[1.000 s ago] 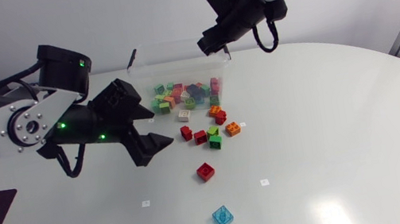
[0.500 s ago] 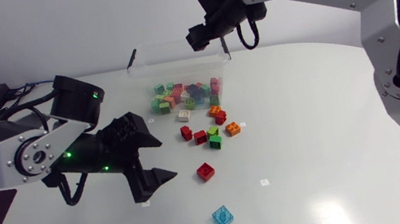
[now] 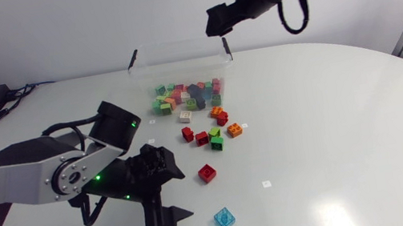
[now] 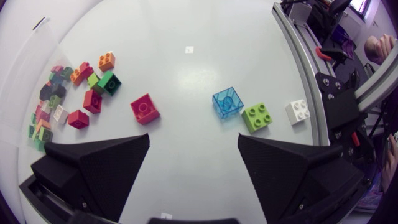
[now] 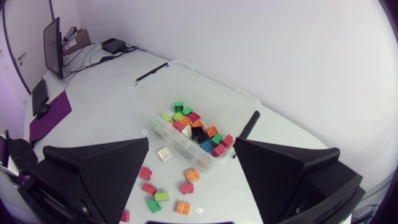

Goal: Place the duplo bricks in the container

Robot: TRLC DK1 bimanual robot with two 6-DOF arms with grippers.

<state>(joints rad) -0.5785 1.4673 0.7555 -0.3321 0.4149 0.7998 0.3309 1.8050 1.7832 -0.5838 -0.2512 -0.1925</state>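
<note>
Head view — both jaws apart; loose bricks (image 3: 215, 137) scattered beside the clear container (image 3: 178, 66).

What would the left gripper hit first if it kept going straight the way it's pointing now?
Likely bare table: the open left gripper aims between the red brick and the blue brick, though depth is unclear.

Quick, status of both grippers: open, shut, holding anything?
Left gripper: open, empty, above the table with the red brick just ahead of it.
Right gripper: open, empty, high above the container.
</note>
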